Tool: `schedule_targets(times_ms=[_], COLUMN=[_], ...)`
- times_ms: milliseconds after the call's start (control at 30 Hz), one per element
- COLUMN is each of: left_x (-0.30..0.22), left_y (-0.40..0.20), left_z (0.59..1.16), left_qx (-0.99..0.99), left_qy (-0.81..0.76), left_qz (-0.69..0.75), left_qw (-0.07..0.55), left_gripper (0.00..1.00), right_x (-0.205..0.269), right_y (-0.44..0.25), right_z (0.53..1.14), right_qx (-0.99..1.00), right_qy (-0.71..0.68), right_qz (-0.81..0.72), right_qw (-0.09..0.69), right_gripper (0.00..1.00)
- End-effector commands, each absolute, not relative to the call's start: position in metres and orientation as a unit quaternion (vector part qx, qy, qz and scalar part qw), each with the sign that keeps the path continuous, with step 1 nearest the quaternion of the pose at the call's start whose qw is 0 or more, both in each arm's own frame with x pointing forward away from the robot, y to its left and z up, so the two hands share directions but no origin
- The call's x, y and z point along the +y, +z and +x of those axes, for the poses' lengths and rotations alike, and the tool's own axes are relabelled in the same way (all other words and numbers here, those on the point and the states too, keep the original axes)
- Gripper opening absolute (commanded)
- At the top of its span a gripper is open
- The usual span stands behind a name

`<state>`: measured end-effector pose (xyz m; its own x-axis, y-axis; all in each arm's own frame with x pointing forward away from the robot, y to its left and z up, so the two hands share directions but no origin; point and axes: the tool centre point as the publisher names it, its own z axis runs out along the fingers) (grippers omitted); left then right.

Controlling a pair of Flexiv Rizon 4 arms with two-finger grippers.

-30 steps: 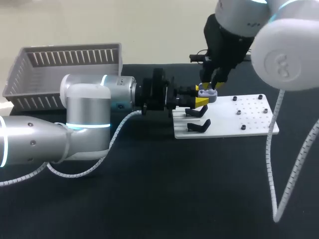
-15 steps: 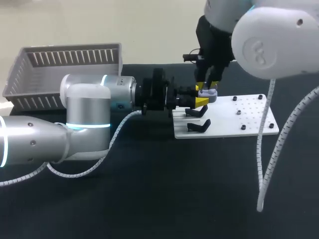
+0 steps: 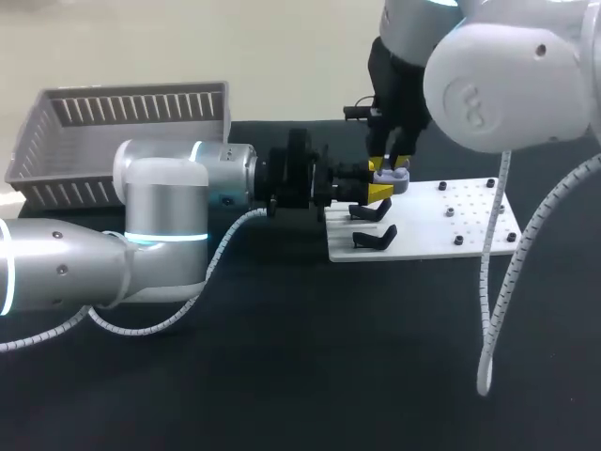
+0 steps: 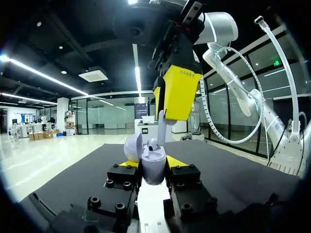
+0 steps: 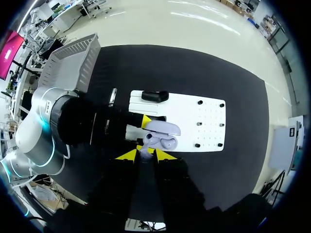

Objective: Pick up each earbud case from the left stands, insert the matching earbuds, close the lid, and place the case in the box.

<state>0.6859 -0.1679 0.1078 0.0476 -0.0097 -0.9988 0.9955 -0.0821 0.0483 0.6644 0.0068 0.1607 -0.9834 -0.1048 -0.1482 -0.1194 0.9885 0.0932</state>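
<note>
From where I stand, the left claw (image 4: 151, 164) lies level over the black worktop (image 3: 329, 366). It is clamped on the pale lilac earbud case (image 4: 154, 171), one yellow tip pressed against each side of its body. The case sits upright in that grip with its lid (image 4: 133, 147) swung open. It is held at the left end of the white board (image 3: 451, 235), just beyond the two black stands (image 3: 373, 210) on that end, both of them bare.

The right claw (image 5: 146, 155) comes straight down over the open case. Its yellow tips are drawn close on a small lilac earbud (image 5: 145, 153) (as best I can see from the right wrist view, both fingers touch it). In the left wrist view that earbud (image 4: 154, 144) sits right at the mouth of the case, with the right claw's broad yellow finger (image 4: 180, 92) directly above it.

The grey slatted box (image 3: 122, 117) stands at the far left of the worktop, well apart from the case and behind the left arm (image 3: 160, 211).
</note>
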Motion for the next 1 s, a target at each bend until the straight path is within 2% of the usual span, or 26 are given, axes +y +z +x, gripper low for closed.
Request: schedule_targets(times_ms=[33,1000], left_x=[-0.168,-0.168], left_y=[0.107,0.107], left_z=[0.685,0.685], left_qx=[0.465,0.465], left_qy=[-0.509,-0.509], left_qz=[0.529,0.529], left_qw=[0.495,0.495], left_gripper=[0.00,0.00], right_x=[0.005,0.003], right_y=[0.160,0.151], right_z=[0.665,0.679], right_qx=[0.995,0.996], right_qy=[0.050,0.049], right_qz=[-0.054,-0.049], right_qw=[0.072,0.064], right_gripper=[0.00,0.00])
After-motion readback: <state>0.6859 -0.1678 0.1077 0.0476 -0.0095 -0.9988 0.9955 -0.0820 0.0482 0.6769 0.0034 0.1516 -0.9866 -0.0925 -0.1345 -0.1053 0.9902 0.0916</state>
